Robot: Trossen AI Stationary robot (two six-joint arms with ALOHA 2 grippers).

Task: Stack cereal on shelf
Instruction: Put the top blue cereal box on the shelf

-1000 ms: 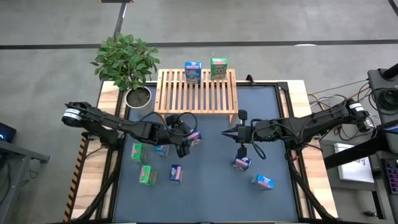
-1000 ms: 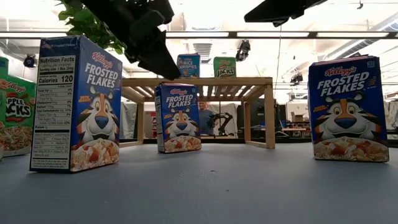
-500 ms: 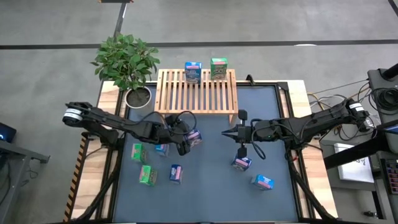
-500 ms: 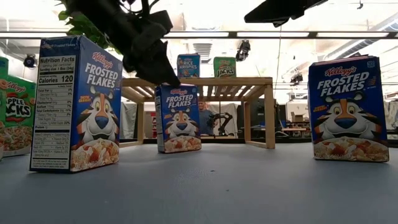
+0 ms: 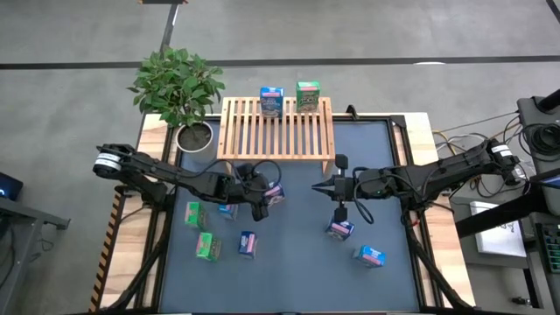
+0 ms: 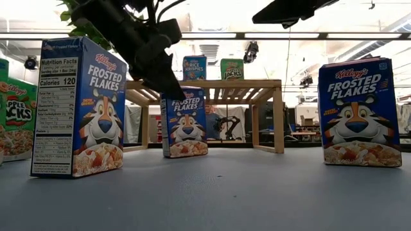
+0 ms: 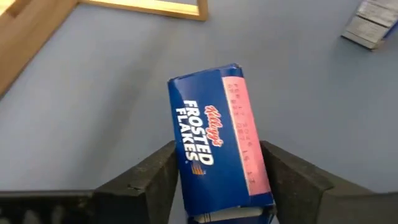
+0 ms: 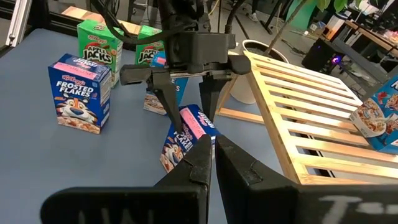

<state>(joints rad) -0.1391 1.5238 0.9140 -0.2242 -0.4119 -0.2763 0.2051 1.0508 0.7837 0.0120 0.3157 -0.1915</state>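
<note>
1. Note the left gripper (image 7: pixel 214 180): its open jaws straddle a tilted cereal box (image 7: pixel 217 140), positioned for grasping.
2. The box sits on the tabletop (image 5: pixel 297 254) near the shelf (image 5: pixel 276 129).
3. The right gripper (image 5: pixel 339 214) waits closed, empty.

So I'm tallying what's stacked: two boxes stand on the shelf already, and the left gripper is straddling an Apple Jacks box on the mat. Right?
Not quite. The box between the left gripper's fingers is a blue Frosted Flakes box, not Apple Jacks; the left wrist view shows its name. The rest holds: the high view shows two boxes on the shelf, a Rice Krispies box and a green box.
</note>
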